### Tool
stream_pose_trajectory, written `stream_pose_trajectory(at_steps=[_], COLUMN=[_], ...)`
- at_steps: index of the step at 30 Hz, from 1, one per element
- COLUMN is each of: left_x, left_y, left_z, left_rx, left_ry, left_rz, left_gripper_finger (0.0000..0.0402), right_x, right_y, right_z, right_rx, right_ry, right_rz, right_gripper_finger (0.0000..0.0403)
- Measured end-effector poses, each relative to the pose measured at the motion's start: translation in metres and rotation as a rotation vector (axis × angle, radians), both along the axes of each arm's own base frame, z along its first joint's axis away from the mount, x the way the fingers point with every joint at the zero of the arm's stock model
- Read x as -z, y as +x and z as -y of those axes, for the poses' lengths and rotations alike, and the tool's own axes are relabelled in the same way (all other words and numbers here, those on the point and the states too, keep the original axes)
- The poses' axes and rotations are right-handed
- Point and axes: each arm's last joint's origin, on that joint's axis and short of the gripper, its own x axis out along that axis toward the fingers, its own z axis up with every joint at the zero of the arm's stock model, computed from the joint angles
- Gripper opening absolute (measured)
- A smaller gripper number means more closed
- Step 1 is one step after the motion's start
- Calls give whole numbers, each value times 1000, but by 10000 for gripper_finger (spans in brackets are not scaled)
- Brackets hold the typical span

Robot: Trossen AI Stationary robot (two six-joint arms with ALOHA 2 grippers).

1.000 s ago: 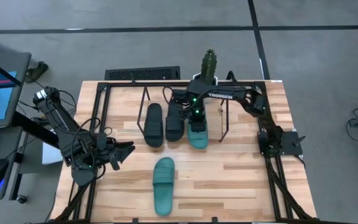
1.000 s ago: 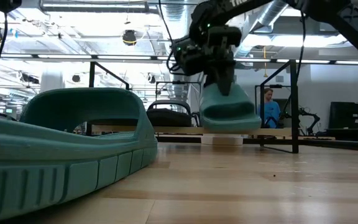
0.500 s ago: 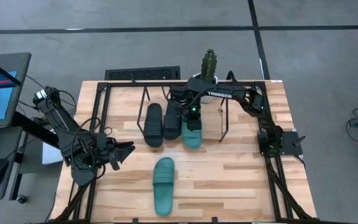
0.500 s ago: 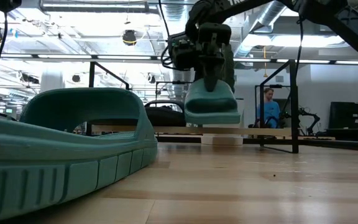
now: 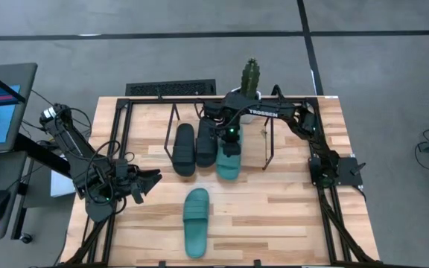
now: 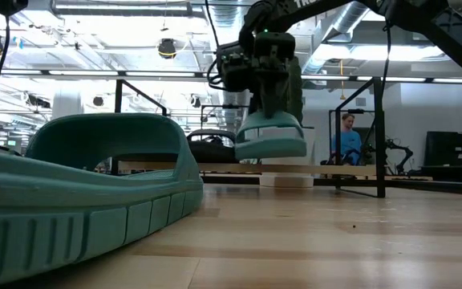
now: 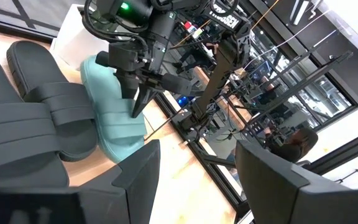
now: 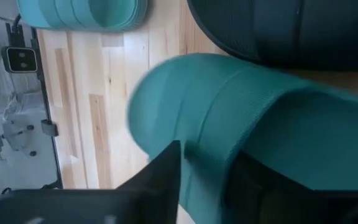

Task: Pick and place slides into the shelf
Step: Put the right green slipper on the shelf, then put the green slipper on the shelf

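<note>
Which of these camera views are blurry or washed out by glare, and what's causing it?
Low view: the near teal slide fills the foreground, soft and out of focus; bright ceiling lights wash out the room behind. Right wrist view: the teal slide at the right gripper is smeared, too close to read. High view: evenly lit, no strong glare on the table.

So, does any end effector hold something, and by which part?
The right end effector has just let go of a teal green rubber slide sandal, its fingers opening around the wide strap; the left end effector holds nothing.
</note>
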Motion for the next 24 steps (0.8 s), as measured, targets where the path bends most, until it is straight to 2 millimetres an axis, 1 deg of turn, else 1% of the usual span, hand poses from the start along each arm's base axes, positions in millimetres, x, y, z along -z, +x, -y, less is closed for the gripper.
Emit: stream_pose_trajectory(at_steps=[5, 9, 13, 16, 19, 21, 24], left_x=[0, 0, 0, 0, 0, 0, 0], left_y=[0, 0, 0, 0, 0, 0, 0], left_z=[0, 0, 0, 0, 0, 0, 0], left_rx=[0, 0, 1, 1, 1, 2, 2], left_ry=[0, 1, 1, 1, 2, 8, 10], left_rz=[0, -1, -1, -1, -2, -5, -6], left_gripper_finger=[198, 198, 198, 198, 198, 198, 198], right_x=[0, 1, 1, 1, 1, -4, -16], right_y=[0, -1, -3, -5, -6, -8, -5], right_z=[0, 1, 4, 4, 5, 6, 9], right_rx=[1, 10, 11, 6, 4, 6, 17], right_ry=[-10, -61, -95, -134, -152, -155, -172], right_rz=[-7, -37, -53, -82, -101, -111, -74], right_gripper_finger=[142, 181, 209, 218, 217, 214, 210])
